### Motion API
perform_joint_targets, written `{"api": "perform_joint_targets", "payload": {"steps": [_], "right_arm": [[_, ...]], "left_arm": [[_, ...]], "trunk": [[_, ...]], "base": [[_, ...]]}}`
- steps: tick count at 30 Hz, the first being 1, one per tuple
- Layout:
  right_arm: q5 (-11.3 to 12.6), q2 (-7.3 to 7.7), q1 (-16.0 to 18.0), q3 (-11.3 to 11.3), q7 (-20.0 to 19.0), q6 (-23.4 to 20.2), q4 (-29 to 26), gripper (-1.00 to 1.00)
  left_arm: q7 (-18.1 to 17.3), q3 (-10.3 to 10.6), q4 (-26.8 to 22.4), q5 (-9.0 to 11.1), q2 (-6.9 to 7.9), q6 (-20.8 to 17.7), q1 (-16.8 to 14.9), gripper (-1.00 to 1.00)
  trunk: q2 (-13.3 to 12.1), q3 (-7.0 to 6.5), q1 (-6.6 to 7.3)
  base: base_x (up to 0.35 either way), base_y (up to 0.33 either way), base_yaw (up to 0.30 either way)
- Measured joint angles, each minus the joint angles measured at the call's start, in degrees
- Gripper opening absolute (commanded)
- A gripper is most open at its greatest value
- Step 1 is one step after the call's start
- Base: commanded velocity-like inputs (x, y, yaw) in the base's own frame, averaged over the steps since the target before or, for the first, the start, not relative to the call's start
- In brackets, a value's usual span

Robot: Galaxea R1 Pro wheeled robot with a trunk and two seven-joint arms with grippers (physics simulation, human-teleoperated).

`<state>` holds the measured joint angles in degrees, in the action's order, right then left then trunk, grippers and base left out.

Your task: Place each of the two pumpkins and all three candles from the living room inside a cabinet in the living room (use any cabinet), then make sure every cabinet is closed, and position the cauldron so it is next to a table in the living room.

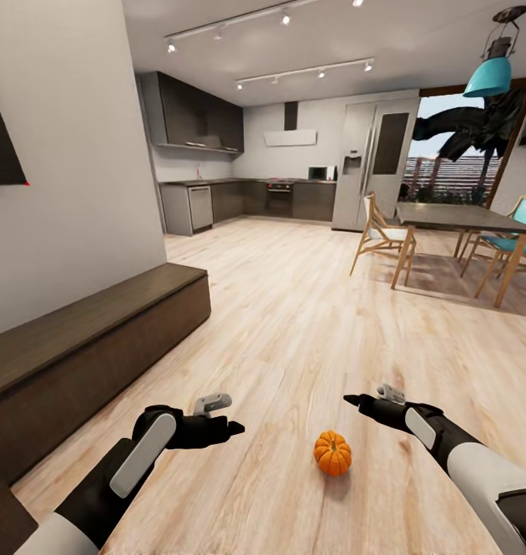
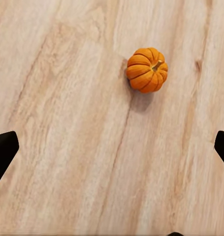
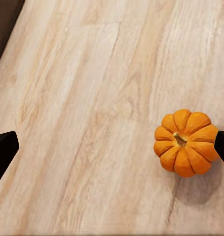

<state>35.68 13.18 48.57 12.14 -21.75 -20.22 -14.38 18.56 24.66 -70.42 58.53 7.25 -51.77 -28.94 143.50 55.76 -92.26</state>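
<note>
While both black claws hang spread and empty, the small round orange ribbed pumpkin [image 1: 332, 452] sits upright on the pale wood-plank floor [image 1: 294, 308], stem pointing up. It lies between the left claw [image 1: 224, 426] and the right claw [image 1: 355, 401], below them, touching neither.

Open-plan interior with a light wood-plank floor [image 1: 294, 308] running from foreground to rear. At left, a plain grey wall [image 1: 70, 169] carries the dark corner of a wall-mounted panel [image 1: 1, 146]. At the rear, a kitchen: dark upper cupboards [image 1: 197, 116], dark lower units [image 1: 247, 199] with a built-in oven [image 1: 280, 199], a white extractor hood [image 1: 291, 138], a small microwave [image 1: 321, 173] and a tall grey refrigerator [image 1: 375, 158]. At right, a dining desk [image 1: 463, 220] with wooden chairs [image 1: 379, 235], two with teal seats [image 1: 517, 231]. Above it hangs a teal pendant lamp [image 1: 490, 73]. Behind, a window [image 1: 456, 162] shows daylight and dark foliage. Ceiling track spotlights [image 1: 301, 73] give light.
</note>
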Motion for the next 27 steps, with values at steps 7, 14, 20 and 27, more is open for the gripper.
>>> {"api": "perform_joint_targets", "payload": {"steps": [7,14,20,27], "right_arm": [[0.0,-0.02,0.0,0.0,0.0,0.1,0.0,1.0],[0.0,0.0,0.0,-0.2,0.0,0.2,0.0,1.0],[0.0,0.04,0.0,-0.2,0.0,0.2,0.0,1.0],[0.0,-0.05,0.0,-0.2,0.0,0.2,0.0,1.0]], "left_arm": [[-0.1,0.0,0.0,0.0,0.0,0.0,0.0,1.0],[-0.1,0.0,0.0,0.0,-0.09,-0.1,0.0,1.0],[-0.1,0.0,0.0,0.0,-0.09,-0.1,0.0,1.0],[-0.1,0.0,0.0,0.0,-0.09,-0.1,0.0,1.0]], "trunk": [[0.1,1.55,-0.18],[0.1,1.95,-0.25],[0.1,1.64,-0.25],[0.1,1.59,-0.28]], "base": [[0.0,0.0,0.0],[0.0,0.0,-0.096],[0.0,0.0,-0.097],[-0.12,0.0,-0.011]]}}
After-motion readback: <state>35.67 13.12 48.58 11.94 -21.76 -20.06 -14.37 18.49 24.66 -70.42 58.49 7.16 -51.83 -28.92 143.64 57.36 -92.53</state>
